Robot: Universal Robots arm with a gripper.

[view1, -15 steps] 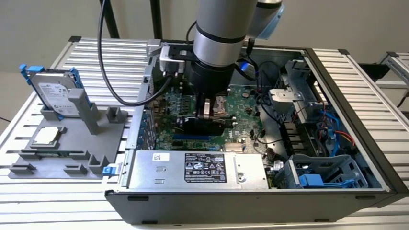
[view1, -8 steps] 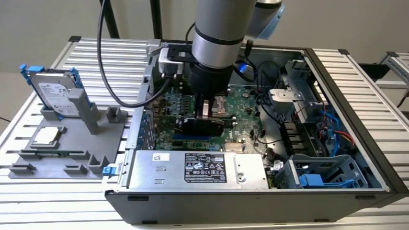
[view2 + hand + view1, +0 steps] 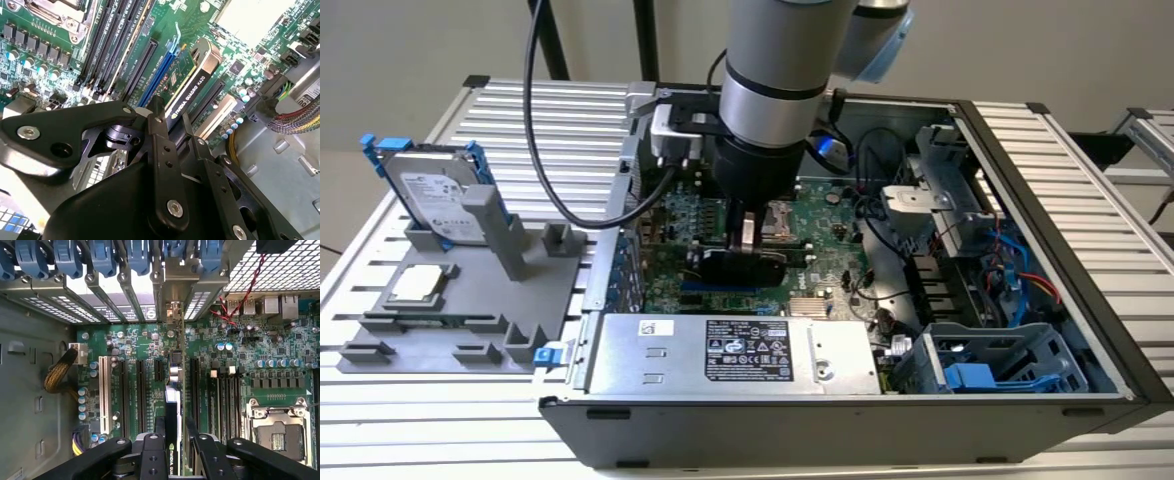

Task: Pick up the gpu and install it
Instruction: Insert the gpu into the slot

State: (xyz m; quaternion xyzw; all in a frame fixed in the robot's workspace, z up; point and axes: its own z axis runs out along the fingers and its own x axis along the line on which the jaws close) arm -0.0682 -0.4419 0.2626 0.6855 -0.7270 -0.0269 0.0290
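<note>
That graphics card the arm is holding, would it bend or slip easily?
The graphics card looks like a stiff flat board, so it probably won't flop. Gripped edge-on by the end effector, it could tilt if knocked. Its bare board looks fragile, as does the motherboard below.

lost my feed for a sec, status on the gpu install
Gripper shut on green circuit-board gpu, held edge-on. Inside open black computer case, over blue motherboard slot. Nothing in the way.
</note>
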